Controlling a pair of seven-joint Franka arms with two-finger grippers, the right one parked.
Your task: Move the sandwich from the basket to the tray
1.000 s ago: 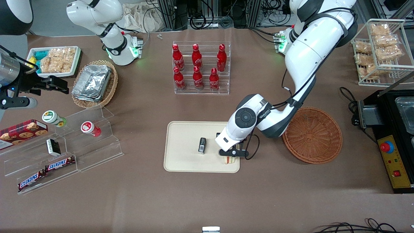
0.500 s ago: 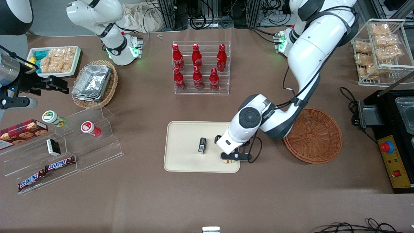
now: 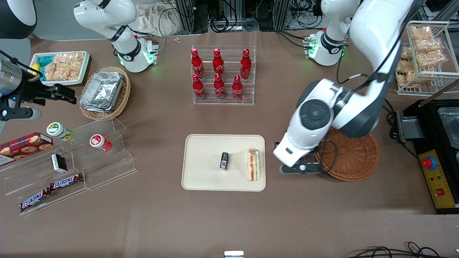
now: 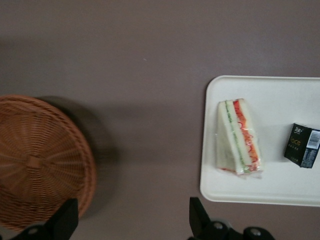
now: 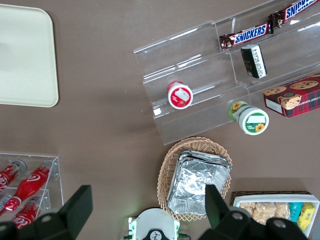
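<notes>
The sandwich (image 3: 253, 165) lies flat on the cream tray (image 3: 204, 175), at the tray's end toward the working arm, its red and green filling showing. In the left wrist view the sandwich (image 4: 238, 136) rests on the tray (image 4: 270, 187), apart from the fingers. My gripper (image 3: 299, 167) hovers high over bare table between the tray and the round reddish-brown basket (image 3: 353, 157). It is open (image 4: 132, 226), with nothing between its black fingers (image 4: 200, 220). The basket (image 4: 35, 160) holds nothing and the arm covers part of it in the front view.
A small black box (image 3: 224, 160) lies mid-tray beside the sandwich. Farther from the camera stands a clear rack of red bottles (image 3: 223, 75). A black unit with a red button (image 3: 435, 168) sits at the working arm's end; acrylic steps with snacks (image 3: 93, 157) sit toward the parked arm's.
The gripper has let go of the sandwich, risen, and swung off the tray toward the basket. The sandwich now lies uncovered on the tray.
</notes>
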